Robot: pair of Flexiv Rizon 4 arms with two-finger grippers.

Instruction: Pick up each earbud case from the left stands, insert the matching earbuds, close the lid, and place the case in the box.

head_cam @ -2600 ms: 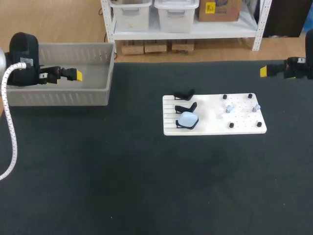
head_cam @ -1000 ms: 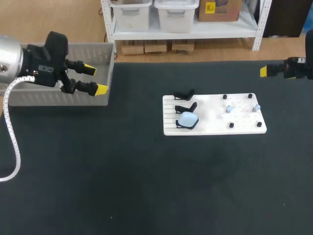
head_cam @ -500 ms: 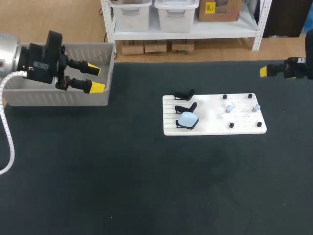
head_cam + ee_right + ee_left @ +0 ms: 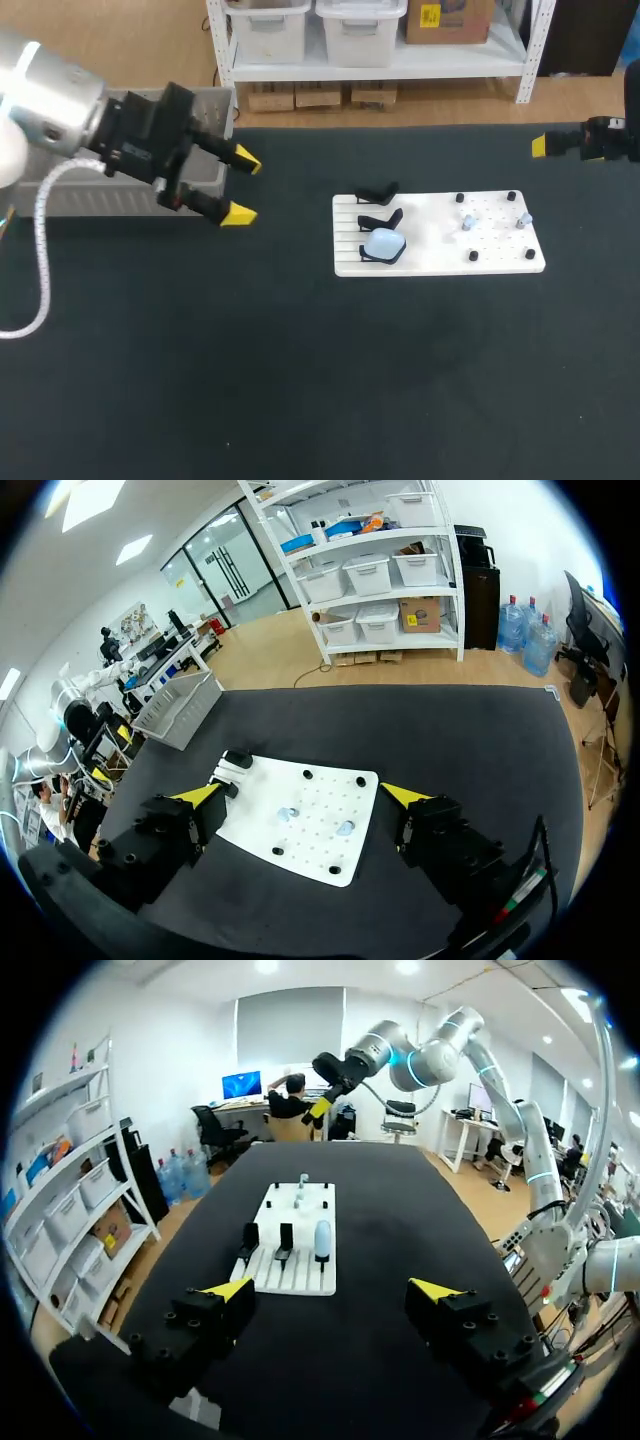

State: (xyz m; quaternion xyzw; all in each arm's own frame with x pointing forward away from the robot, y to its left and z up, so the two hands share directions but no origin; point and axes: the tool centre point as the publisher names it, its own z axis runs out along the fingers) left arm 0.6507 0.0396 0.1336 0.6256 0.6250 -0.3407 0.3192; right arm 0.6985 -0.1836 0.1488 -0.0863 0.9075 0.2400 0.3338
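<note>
A pale blue earbud case [image 4: 384,243] rests on the nearest of three black stands at the left end of a white board [image 4: 500,256]. The other two stands [image 4: 379,205] are bare. Two small earbuds [image 4: 467,223] sit among black pegs on the board's right half. My left gripper [image 4: 241,187] hangs open and empty above the mat, between the grey box [image 4: 90,201] and the board. In the left wrist view the case [image 4: 322,1240] lies well ahead of the open left gripper [image 4: 333,1290]. My right gripper [image 4: 300,795] is open above the table's far right side, with the earbuds [image 4: 285,814] ahead of it.
The grey box stands at the table's back left corner, partly hidden by my left arm. Black mat [image 4: 320,380] covers the table, with wide bare room in front of the board.
My left arm has swung out from over the grey box to the right, toward the board, its gripper still open. The right arm has not moved.
</note>
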